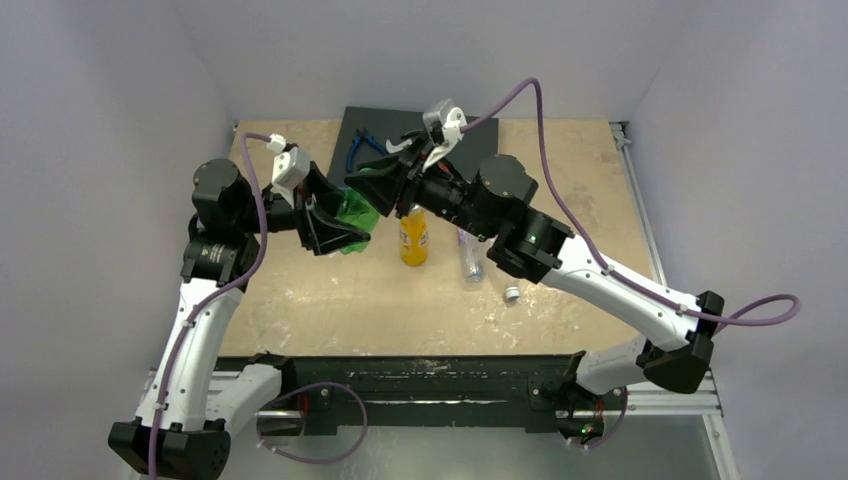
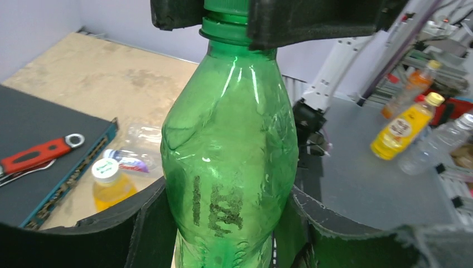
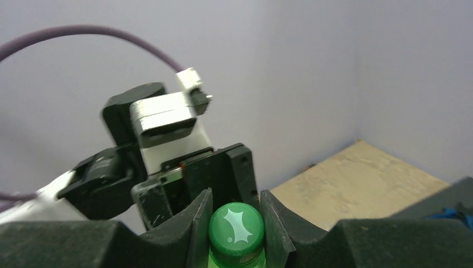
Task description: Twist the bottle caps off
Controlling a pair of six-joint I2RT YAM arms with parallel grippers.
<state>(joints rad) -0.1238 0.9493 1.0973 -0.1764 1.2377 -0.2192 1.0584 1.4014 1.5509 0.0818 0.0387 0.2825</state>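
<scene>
- While the left gripper [image 1: 335,230] is clamping the body of the green bottle [image 2: 228,167], its two black fingers [image 2: 150,234] are pressing on either side of the plastic
- Right gripper [image 1: 382,190] is closing from the opposite end, its jaws drawn narrow and pinching the dark green cap [image 3: 236,226] at the bottle's neck
- That cap is sitting on the neck between the right fingers [image 3: 198,223], its top facing the right wrist camera
- Green bottle is hanging between the two grippers above the table [image 1: 300,300], left of centre
- Orange-yellow bottle [image 1: 413,238] is resting on the table just right of the green one, wearing a white cap [image 2: 105,169]
- Clear blue-labelled bottle [image 1: 471,255] is lying on its side near it
- White cap [image 1: 511,294] is sitting on the neck of a second clear bottle by that one
- Dark mat [image 1: 385,128] at the far edge is carrying blue-handled pliers [image 1: 362,148] and a red-handled tool [image 2: 33,156]
</scene>
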